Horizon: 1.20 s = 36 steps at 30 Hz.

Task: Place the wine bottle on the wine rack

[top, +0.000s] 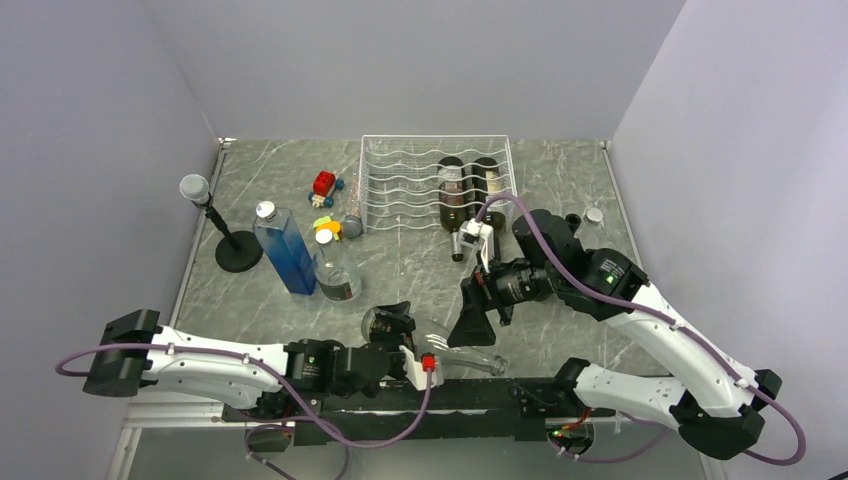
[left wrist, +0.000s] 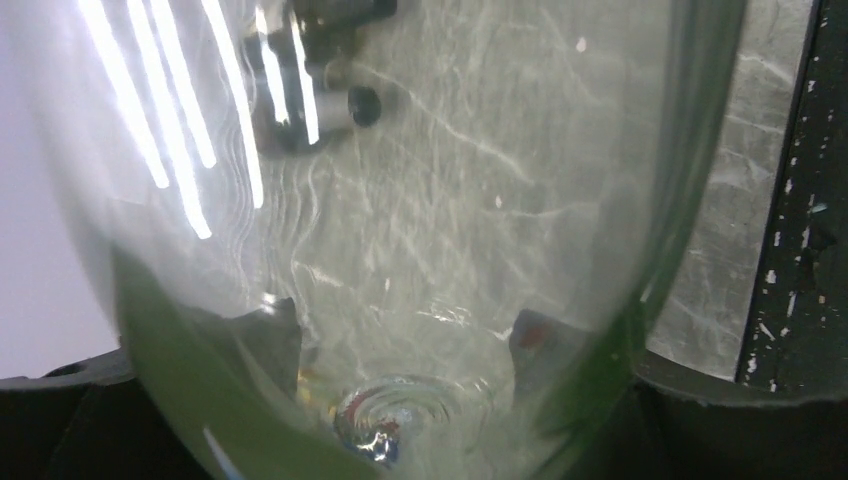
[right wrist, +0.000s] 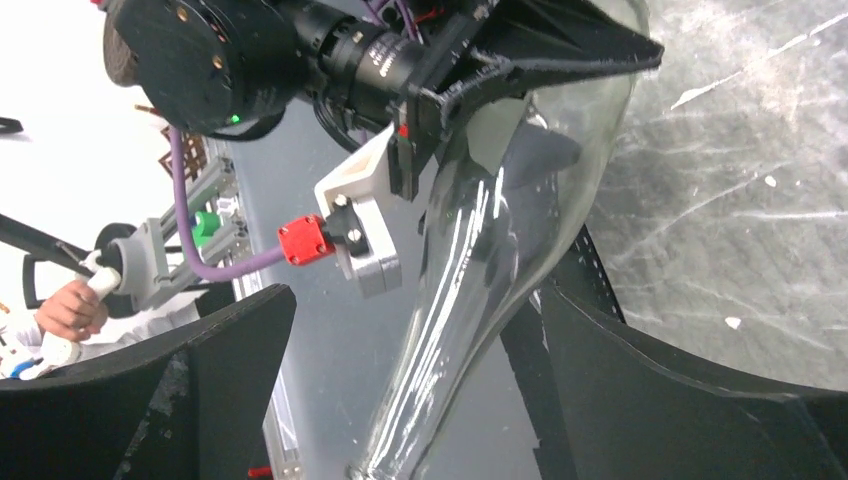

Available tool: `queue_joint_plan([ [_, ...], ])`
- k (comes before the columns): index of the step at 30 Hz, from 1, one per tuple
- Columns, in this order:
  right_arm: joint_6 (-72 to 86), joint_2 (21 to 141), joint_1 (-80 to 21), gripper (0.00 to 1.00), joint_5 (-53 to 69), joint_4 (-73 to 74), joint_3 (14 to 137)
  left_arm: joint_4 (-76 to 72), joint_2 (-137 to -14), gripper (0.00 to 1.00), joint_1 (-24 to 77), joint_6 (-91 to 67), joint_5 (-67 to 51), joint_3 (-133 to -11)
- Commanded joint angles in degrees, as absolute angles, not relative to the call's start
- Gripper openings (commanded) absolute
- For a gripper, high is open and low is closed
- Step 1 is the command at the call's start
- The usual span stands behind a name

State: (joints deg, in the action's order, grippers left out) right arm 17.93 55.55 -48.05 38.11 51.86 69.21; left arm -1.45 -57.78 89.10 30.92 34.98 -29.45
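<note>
My left hand (top: pixel 403 338) is clamped around the fat body of the clear wine bottle (top: pixel 468 356), which lies tilted low over the table, its neck reaching toward my right hand (top: pixel 487 312). That hand's jaws stand spread wide, still above the neck and, as far as I can tell, not touching the glass. Past my right hand stands the wine rack (top: pixel 390 180) with two dark bottles (top: pixel 452 190) in its nearer grooves; beyond my left hand stand a blue bottle (top: pixel 286 252) and a small clear bottle (top: pixel 338 272).
</note>
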Motion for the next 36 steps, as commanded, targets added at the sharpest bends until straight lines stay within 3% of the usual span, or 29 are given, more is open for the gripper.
queue_joint_plan([
  [1,13.50,56.45,-47.98,1.00,38.27,58.94,70.83,-14.03,-55.25,0.01,90.34,35.66,40.86,-30.33],
  [6,11.71,58.07,-48.15,0.97,37.15,62.11,68.74,-15.43,-58.15,0.01,90.45,40.31,44.31,-30.88],
  [11,12.36,59.70,-49.66,0.84,36.48,61.69,64.66,-15.34,-59.29,0.01,90.55,41.06,43.35,-31.23],
  [23,15.55,64.40,-58.65,0.75,22.92,61.64,60.40,-15.30,-60.30,0.01,90.61,41.03,45.39,-31.69],
  [28,17.22,67.60,-62.38,0.65,16.15,62.82,61.29,-10.21,-60.99,0.01,90.61,37.93,47.56,-34.38],
  [36,19.54,68.62,-65.78,0.65,13.50,62.68,60.30,-6.86,-58.81,0.01,90.61,33.87,47.46,-36.36],
])
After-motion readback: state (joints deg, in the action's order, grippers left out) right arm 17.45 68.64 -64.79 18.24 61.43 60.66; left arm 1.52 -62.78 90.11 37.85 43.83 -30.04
